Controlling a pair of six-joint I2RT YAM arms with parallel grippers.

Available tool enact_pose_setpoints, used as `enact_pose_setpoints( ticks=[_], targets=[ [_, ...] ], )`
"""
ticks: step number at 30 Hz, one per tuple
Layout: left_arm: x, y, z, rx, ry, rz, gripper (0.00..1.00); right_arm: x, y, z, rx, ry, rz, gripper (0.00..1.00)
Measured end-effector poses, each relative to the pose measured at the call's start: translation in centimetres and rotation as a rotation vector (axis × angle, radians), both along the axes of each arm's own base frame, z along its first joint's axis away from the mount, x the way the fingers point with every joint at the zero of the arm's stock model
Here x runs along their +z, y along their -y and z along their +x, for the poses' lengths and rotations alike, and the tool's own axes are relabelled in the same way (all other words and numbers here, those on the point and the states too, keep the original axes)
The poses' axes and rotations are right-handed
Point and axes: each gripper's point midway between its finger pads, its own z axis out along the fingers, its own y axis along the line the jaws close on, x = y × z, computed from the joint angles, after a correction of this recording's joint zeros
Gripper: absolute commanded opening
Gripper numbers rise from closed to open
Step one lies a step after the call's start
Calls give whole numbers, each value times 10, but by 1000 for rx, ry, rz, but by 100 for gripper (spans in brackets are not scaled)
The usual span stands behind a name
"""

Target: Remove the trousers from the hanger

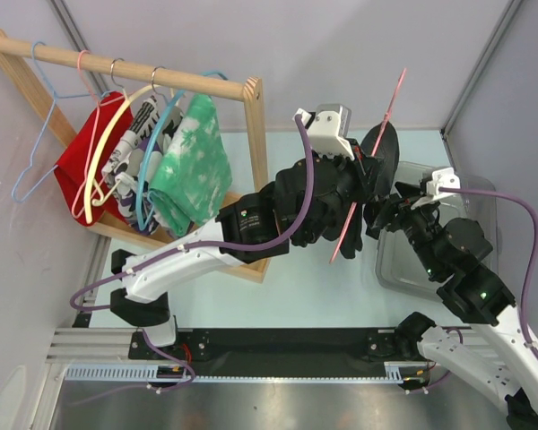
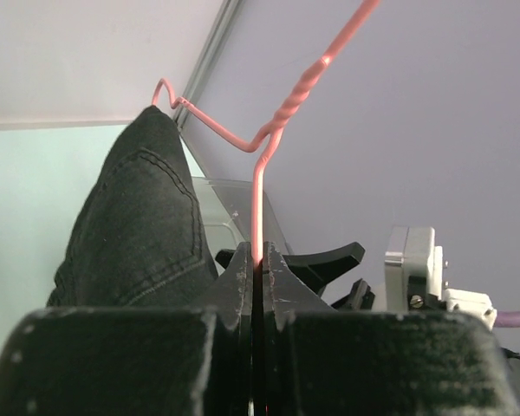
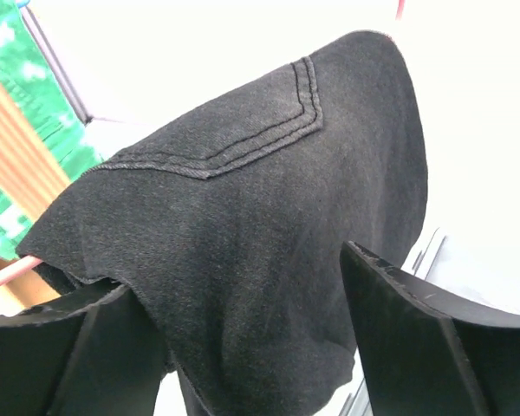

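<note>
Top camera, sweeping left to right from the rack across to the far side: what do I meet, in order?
Empty blue hanger → red garment → green tie-dye garment → wooden rack post → black trousers → clear bin.

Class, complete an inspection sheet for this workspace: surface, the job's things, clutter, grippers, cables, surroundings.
Surface: pale green table.
Job's things: black trousers draped over a pink wire hanger, held off the table.
Clutter: wooden rack holding a green tie-dye garment and a red garment; clear bin.
Grippers: left gripper jaws shut on the hanger; right gripper jaws open either side of the trousers.
Cables: purple cables along both arms.
Surroundings: grey walls.
</note>
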Motion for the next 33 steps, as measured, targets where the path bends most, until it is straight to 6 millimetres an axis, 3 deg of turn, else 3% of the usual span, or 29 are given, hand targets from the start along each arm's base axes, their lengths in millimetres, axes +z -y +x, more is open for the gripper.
enact_pose_setpoints(
  ticks=[5, 7, 11, 15, 18, 21, 22, 23, 28, 33],
  targets=[
    [0, 1, -2, -4, -4, -5, 0, -4, -3, 9, -20, 35, -19, 58],
    [0, 1, -2, -4, -4, -6, 0, -8, -3, 14, -41, 40, -31, 59],
    [1, 1, -2, -4, -3, -7, 0, -11, -4, 22, -70, 51, -48, 82],
    [1, 2, -4, -8, -4, -7, 0, -11, -2, 34, -134, 71, -69, 80],
    [1, 3, -4, -7, -3, -10, 0, -5, -3, 42, -168, 107, -67, 65],
    [3, 2, -3, -3, -1, -19, 0, 0, -5, 46, -186, 154, -68, 41],
    [3, 2, -3, -2, -1, -20, 0, 3, -6, 47, -186, 172, -66, 22],
    [4, 2, -3, -2, -1, -22, 0, 5, -6, 46, -186, 184, -66, 17],
    [10, 7, -9, -21, -5, -69, 0, 21, -5, 42, -178, 242, -43, 3],
    [16, 7, -15, -35, -4, -101, 0, 31, 1, 32, -167, 247, -14, 0]
  ],
)
